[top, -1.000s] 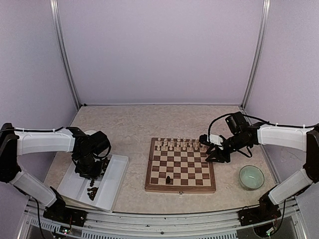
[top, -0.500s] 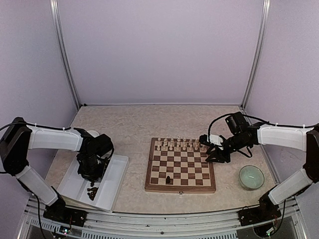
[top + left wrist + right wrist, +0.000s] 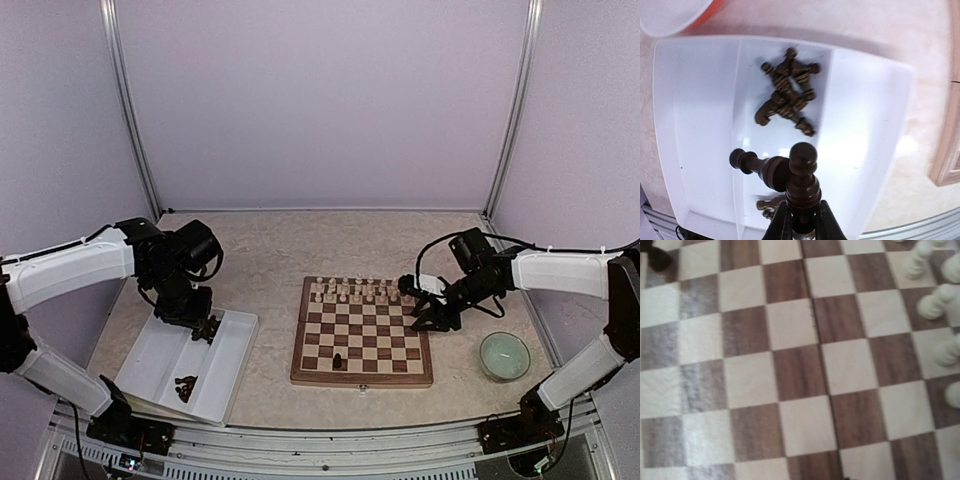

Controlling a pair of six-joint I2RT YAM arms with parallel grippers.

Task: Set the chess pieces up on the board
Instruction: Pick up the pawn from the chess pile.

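My left gripper [image 3: 205, 328] [image 3: 802, 216] hangs above the white tray [image 3: 160, 360] [image 3: 700, 125], shut on the base of a dark chess piece [image 3: 803, 175]. A second dark piece [image 3: 757, 166] sticks out sideways against it. More dark chess pieces lie in a heap [image 3: 787, 95] [image 3: 185, 384] in the tray's middle compartment. The board [image 3: 362, 372] has one dark piece [image 3: 338, 360] [image 3: 655, 257] near its front edge. My right gripper [image 3: 428, 320] hovers low over the board's right edge, jaws apart and empty; its wrist view shows squares and some pieces.
Cream-white pieces [image 3: 360, 291] [image 3: 935, 305] fill the board's two far rows. A pale green bowl [image 3: 504, 355] stands right of the board. A white round object with an orange edge [image 3: 675, 15] lies just beyond the tray's far corner.
My left gripper has closed on a dark piece and risen from the tray, moving back and slightly right. The right arm has barely moved.
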